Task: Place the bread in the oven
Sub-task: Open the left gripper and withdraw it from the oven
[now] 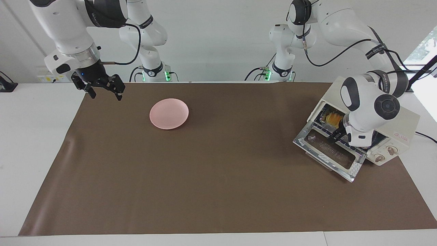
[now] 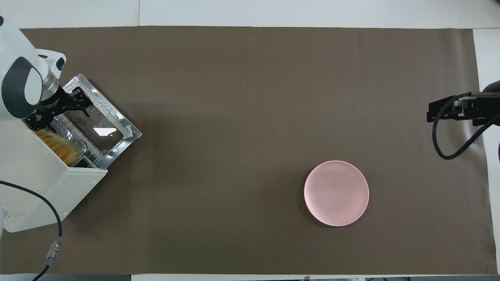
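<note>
Your left gripper (image 2: 60, 113) hangs over the oven's (image 1: 397, 128) lowered door, at the mouth of the cavity, its jaws spread and holding nothing. The bread (image 2: 58, 146) lies just past those jaws, inside the oven on its rack (a foil tray (image 2: 76, 141) sits under it), clear of both fingers. Your right gripper (image 1: 102, 89) waits with open, empty jaws over the brown mat's (image 1: 218, 177) edge, the pink plate (image 1: 169, 113) well apart from it.

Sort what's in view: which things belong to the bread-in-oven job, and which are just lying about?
Job: bread on foil tray inside the oven; open oven door; left gripper, open over the door.
Lying about: pink plate; right gripper, waiting, open.
</note>
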Motion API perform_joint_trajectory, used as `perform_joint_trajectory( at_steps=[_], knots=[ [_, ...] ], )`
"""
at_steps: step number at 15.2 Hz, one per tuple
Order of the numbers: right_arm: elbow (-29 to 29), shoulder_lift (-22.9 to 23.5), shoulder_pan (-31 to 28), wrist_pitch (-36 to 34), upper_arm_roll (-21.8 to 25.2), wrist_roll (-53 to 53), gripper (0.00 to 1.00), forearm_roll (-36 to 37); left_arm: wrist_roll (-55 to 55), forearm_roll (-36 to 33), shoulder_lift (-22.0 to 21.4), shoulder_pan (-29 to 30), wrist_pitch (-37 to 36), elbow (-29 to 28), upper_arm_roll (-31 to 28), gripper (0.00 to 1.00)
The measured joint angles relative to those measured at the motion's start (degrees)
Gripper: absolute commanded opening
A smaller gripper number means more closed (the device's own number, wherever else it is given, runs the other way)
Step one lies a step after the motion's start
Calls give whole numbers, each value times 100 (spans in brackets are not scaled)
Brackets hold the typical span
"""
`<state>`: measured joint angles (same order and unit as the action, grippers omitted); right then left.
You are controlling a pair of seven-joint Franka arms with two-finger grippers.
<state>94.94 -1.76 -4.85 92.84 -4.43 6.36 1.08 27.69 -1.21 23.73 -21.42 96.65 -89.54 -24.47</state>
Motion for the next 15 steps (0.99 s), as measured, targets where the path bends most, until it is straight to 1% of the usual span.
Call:
perform_joint_trajectory(
  at_steps=[4, 7, 10, 12, 13, 15],
  knots=[
    [0, 0, 0, 0, 0, 0, 100, 0, -1141, -198, -35, -54, 95, 229, 8, 100],
    [0, 0, 0, 0, 0, 0, 100, 0, -1626, -201, -140, -144, -49, 472, 17, 100],
    [0, 0, 0, 0, 0, 0, 100, 0, -2143, -201, -431, -190, -329, 656, 24, 100],
    [0, 0, 0, 0, 0, 0, 100, 0, -2427, -201, -705, -217, -573, 667, 23, 100],
    [0, 0, 0, 0, 0, 0, 100, 0, -2652, -201, -931, -224, -813, 661, 23, 100],
    [0, 0, 0, 0, 0, 0, 100, 0, -2793, -201, -1110, -224, -1020, 660, 21, 100]
  ],
)
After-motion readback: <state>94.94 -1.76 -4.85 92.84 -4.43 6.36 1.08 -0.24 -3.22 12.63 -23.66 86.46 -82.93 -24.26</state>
